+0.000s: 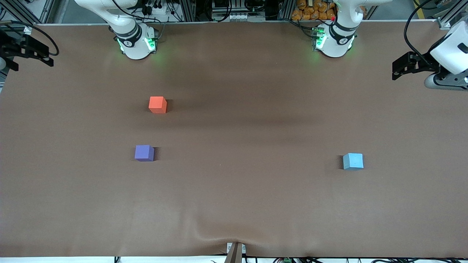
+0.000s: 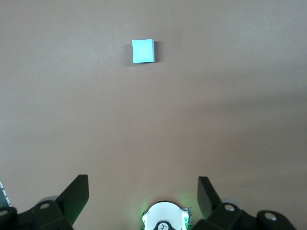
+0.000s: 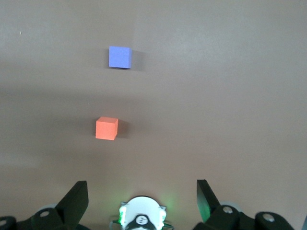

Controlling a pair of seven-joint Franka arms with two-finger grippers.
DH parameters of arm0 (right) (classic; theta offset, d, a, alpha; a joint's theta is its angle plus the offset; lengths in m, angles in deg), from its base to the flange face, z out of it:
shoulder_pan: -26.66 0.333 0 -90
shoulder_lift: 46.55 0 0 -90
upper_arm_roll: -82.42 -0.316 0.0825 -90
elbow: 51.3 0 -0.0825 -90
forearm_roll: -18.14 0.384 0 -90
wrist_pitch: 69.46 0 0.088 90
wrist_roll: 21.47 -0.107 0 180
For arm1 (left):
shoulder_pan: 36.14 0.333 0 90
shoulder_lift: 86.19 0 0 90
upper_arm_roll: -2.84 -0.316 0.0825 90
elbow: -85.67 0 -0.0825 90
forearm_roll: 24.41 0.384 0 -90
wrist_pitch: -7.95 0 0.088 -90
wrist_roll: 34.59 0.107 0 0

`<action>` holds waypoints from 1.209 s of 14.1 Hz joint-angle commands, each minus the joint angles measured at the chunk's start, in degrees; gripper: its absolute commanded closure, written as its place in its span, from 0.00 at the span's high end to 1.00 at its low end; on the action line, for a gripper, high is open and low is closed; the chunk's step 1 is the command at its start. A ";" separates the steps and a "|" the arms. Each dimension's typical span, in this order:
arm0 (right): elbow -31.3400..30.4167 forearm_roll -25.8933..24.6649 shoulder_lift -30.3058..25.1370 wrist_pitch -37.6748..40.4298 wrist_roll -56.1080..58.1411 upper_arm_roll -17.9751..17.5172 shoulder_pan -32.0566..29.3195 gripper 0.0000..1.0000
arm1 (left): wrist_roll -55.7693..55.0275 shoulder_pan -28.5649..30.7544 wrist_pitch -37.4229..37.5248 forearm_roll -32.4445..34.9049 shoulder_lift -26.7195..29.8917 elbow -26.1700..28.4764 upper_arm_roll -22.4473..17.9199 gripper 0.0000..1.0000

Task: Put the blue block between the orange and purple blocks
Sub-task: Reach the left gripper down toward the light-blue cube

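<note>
The light blue block (image 1: pixel 353 161) (image 2: pixel 143 51) sits alone on the brown table toward the left arm's end. The orange block (image 1: pixel 158 105) (image 3: pixel 106 128) and the purple block (image 1: pixel 144 152) (image 3: pixel 119 57) lie toward the right arm's end, the purple one nearer the front camera, with a bare gap between them. My left gripper (image 1: pixel 396 71) (image 2: pixel 142 184) hangs open high over the left arm's end of the table, holding nothing. My right gripper (image 1: pixel 47 58) (image 3: pixel 141 188) hangs open high over the right arm's end, also holding nothing.
Both arm bases (image 1: pixel 137 44) (image 1: pixel 334 42) stand along the table's edge farthest from the front camera. A small bracket (image 1: pixel 236 252) sticks up at the edge nearest that camera, where the brown cloth (image 1: pixel 234 190) wrinkles slightly.
</note>
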 commanded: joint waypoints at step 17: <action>1.33 -0.35 0.75 1.16 -2.39 0.16 0.36 1.00 | 0.63 3.09 -18.46 1.52 -13.29 8.82 -0.54 1.00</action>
